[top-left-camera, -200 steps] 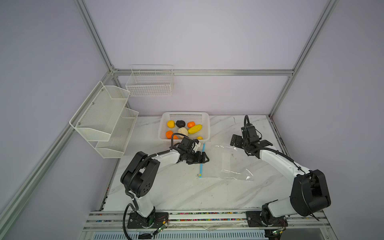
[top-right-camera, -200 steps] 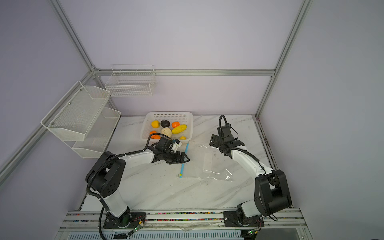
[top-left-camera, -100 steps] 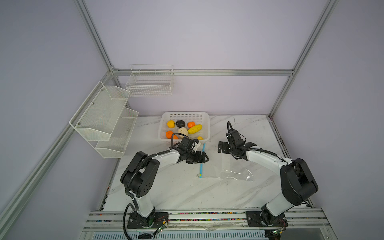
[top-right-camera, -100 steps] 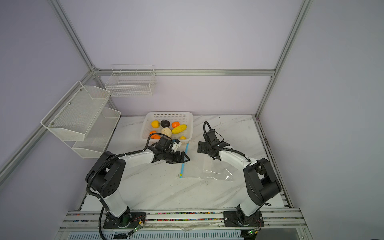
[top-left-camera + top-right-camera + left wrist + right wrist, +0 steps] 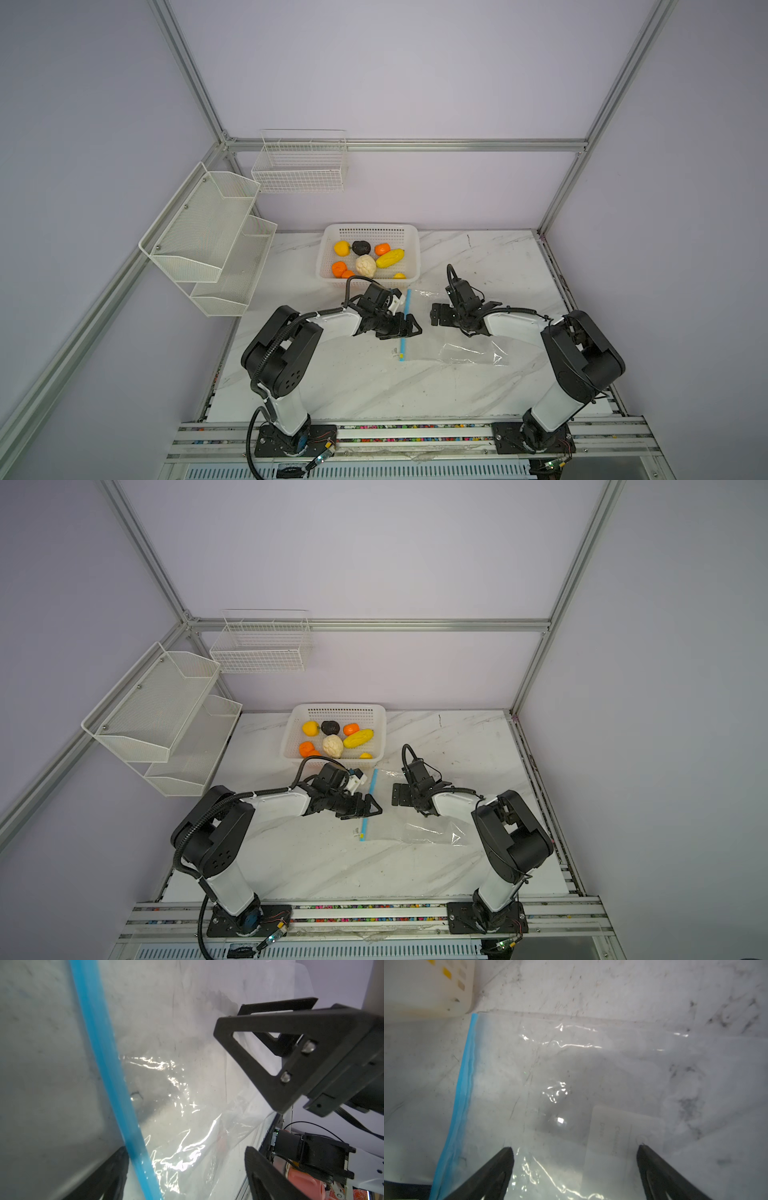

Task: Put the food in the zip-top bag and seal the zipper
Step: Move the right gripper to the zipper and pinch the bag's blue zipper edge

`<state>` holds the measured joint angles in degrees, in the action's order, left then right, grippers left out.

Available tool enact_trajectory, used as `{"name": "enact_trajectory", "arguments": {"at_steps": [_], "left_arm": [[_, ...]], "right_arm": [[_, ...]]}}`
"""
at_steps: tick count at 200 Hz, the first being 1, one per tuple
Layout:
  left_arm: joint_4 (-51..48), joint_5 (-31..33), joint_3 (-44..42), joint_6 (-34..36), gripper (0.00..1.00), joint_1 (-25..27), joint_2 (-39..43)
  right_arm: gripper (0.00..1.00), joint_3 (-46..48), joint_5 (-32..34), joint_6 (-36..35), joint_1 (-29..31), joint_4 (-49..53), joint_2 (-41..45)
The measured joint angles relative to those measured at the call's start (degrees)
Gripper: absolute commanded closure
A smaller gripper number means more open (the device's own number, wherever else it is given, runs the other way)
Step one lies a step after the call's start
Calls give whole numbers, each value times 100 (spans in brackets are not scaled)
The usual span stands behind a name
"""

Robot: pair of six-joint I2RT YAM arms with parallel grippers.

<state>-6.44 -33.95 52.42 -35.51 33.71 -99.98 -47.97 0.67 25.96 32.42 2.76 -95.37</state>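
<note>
The food (image 5: 365, 266) lies in the white basket (image 5: 328, 266) at the back: orange, yellow, a cream-white bumpy one and a dark one (image 5: 330, 727). The zip-top bag (image 5: 465, 347) lies flat on the marble, clear and crinkly, with a white label (image 5: 623, 1132). Its blue zipper (image 5: 404, 332) runs along the bag's left edge. My left gripper (image 5: 412, 326) is open at the middle of the zipper (image 5: 108, 1076), which passes between its fingers. My right gripper (image 5: 435, 316) is open over the bag (image 5: 571, 1074), facing the left one with nothing held.
Two white wire racks (image 5: 208, 232) hang on the left wall and a wire basket (image 5: 301, 166) on the back wall. The basket corner (image 5: 425, 987) sits just beyond the zipper's far end. Bare marble lies in front of the bag.
My right gripper has swung left from the bag's far right side to near the zipper, facing the left gripper. The left arm has barely moved.
</note>
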Motion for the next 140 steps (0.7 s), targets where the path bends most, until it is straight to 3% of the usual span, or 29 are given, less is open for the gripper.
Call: {"name": "enact_trajectory", "arguments": {"at_steps": [72,140], "left_arm": [[168,-186,-461,-87,13,350,715],[299,-179,-1117,-98,13,258,1268]], "right_arm": [[8,313,-72,79,367,-162,251],[20,262,-155,264,579,533,713]]}}
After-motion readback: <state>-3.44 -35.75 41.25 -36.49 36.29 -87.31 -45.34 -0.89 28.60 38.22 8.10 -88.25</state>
